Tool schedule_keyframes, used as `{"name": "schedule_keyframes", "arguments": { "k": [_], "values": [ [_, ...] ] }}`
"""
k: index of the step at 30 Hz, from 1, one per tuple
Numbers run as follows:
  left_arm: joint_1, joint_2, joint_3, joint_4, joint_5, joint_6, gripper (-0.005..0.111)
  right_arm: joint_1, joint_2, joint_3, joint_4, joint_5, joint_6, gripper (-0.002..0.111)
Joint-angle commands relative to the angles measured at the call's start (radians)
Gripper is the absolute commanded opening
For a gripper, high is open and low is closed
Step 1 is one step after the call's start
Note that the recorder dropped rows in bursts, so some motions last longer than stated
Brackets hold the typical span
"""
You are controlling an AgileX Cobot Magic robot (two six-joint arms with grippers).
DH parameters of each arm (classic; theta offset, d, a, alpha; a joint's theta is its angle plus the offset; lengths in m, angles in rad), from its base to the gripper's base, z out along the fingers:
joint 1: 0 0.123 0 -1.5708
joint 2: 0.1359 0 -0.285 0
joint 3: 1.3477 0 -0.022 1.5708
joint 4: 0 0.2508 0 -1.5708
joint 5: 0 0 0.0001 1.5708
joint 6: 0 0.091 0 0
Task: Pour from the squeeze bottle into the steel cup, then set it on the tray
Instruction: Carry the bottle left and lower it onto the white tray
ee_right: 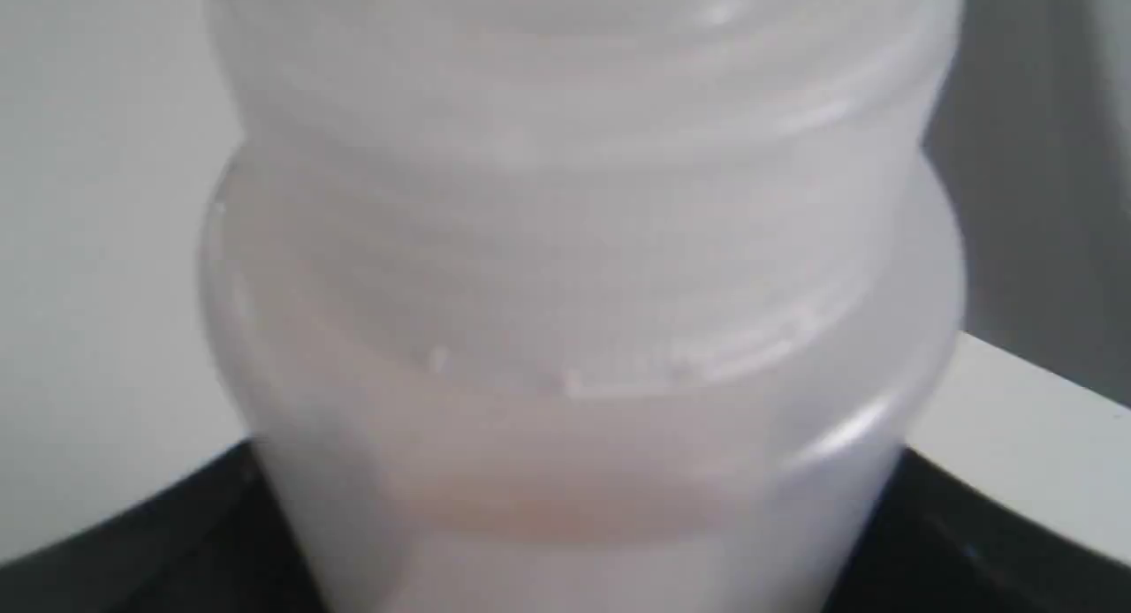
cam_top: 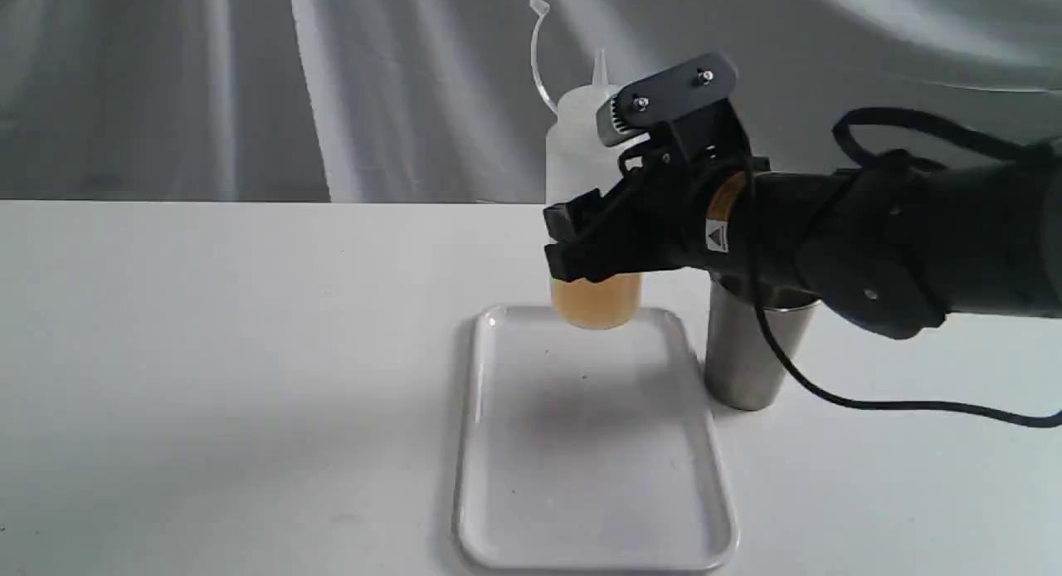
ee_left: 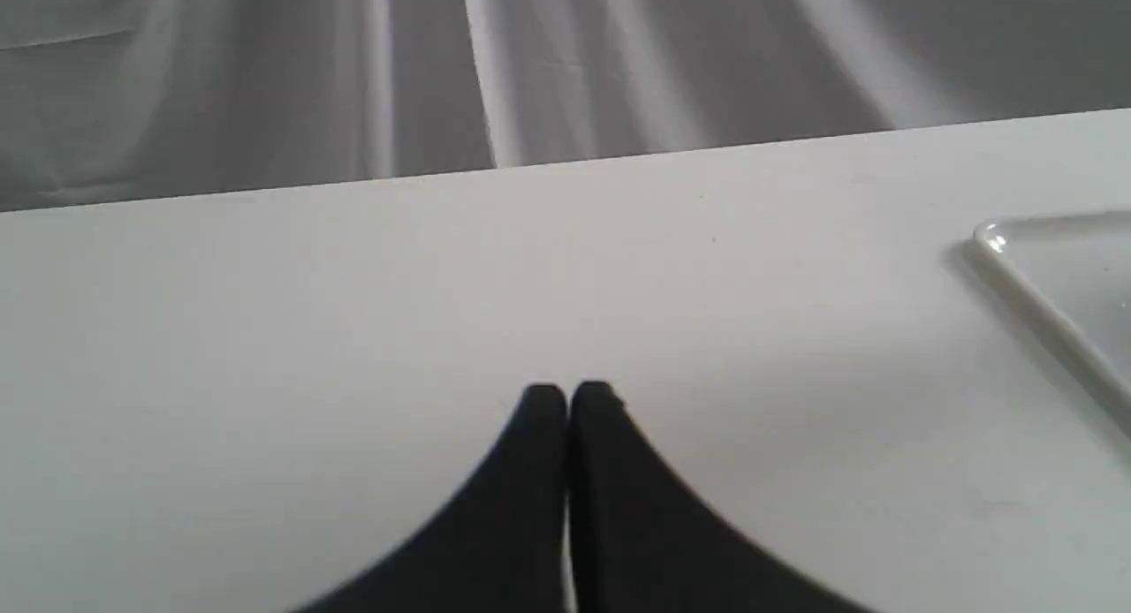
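One translucent whitish squeeze bottle (cam_top: 581, 165), upright with amber liquid in its bottom third, was clamped by the right gripper (cam_top: 585, 248) at the tray's (cam_top: 466, 443) 12 o'clock end, with the steel cup (cam_top: 742, 364) at its 3 o'clock. The left gripper's (ee_left: 565, 399) fingers met, empty.

No legible text is found; a small warning-triangle sticker (cam_top: 717, 237) is seen on the wrist (cam_top: 776, 219) behind the right claw (cam_top: 581, 242); its print is unreadable.
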Motion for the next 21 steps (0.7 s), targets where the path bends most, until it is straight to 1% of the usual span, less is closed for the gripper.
{"name": "schedule_keyframes", "arguments": {
  "k": [1, 10, 21],
  "values": [
    [0.002, -0.003, 0.004, -0.001, -0.008, -0.001, 0.0, -0.002, 0.026, -0.011, 0.039, -0.067, -0.005, 0.017],
    [0.002, -0.003, 0.004, -0.001, -0.008, -0.001, 0.0, 0.008, 0.079, -0.011, 0.066, -0.095, -0.005, 0.017],
    [0.002, -0.003, 0.004, -0.001, -0.008, -0.005, 0.0, 0.035, 0.082, -0.011, 0.072, -0.054, -0.005, 0.017]
  ]
}}
